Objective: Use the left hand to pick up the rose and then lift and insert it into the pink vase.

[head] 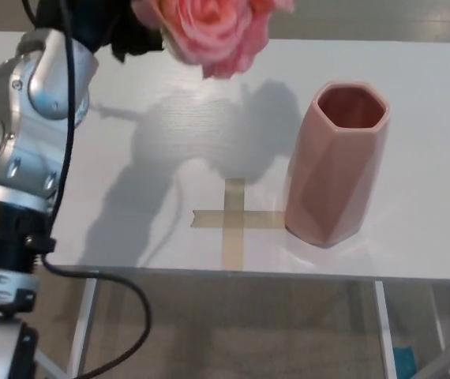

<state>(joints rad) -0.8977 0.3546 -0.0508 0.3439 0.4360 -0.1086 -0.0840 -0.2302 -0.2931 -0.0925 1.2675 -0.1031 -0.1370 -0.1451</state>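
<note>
Above the table's point(414, 71) far left, the left hand point(103, 28) is gripping the rose point(213, 28), blooms pointing right toward the pink vase point(335, 166), which is standing upright, mouth open, nearer and rightward.

A white desk point(170, 95) is filling most of the view, its glossy top catching soft light and carrying a broad grey shadow across its middle. A cross of beige tape point(234, 219) is lying flat near the front edge. Beyond the far edge, a strip of pale floor point(351, 17) is showing along the top. Below the front edge, white desk legs point(381, 316) are running down over a dull greyish floor, with a small teal patch point(403, 365) sitting at the bottom right.
</note>
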